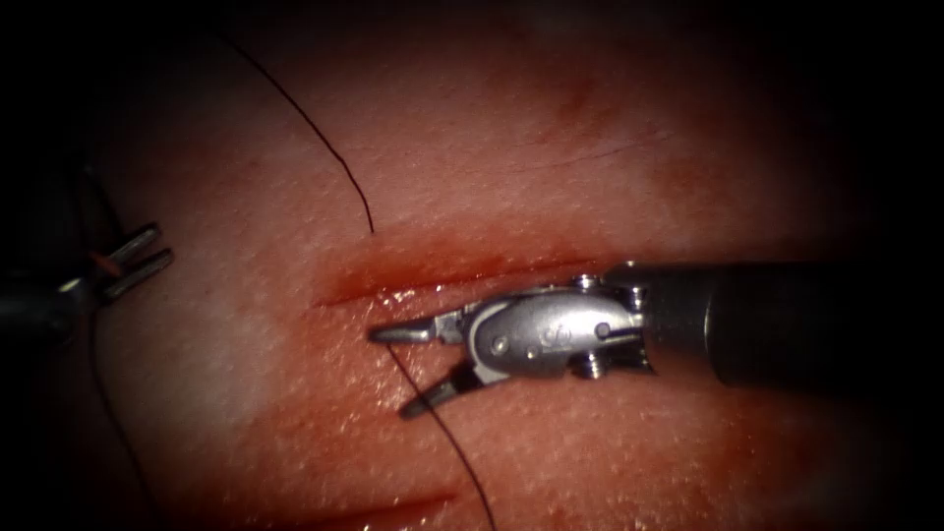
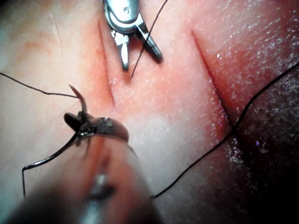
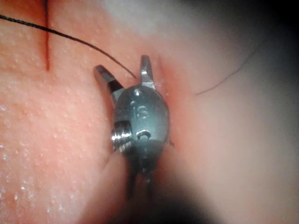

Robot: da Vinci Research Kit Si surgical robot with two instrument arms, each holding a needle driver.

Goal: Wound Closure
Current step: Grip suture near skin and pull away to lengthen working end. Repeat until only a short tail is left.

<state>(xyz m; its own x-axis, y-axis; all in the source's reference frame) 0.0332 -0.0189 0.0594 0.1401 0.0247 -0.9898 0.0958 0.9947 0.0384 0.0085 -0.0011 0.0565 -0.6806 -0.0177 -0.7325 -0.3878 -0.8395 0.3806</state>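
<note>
The cut (image 1: 442, 275) runs across the tissue (image 1: 551, 147), wet with red fluid. My right tool (image 1: 393, 372) lies just below it with its jaws open and holding nothing. Thread (image 1: 457, 462) comes out of the tissue between these jaws and trails toward the front. More thread (image 1: 315, 128) enters the tissue just above the cut. Far to the left, my left tool (image 1: 152, 248) is off the tissue. In the left wrist view the left tool (image 2: 74, 120) is shut on the curved needle (image 2: 78, 95), between its middle and its tip. The needle is free of the tissue.
A second cut (image 1: 393, 511) lies near the front edge of the endoscope view, also seen as the second cut (image 2: 210, 79) in the left wrist view. A long loop of thread (image 2: 224, 135) lies across the tissue beside it.
</note>
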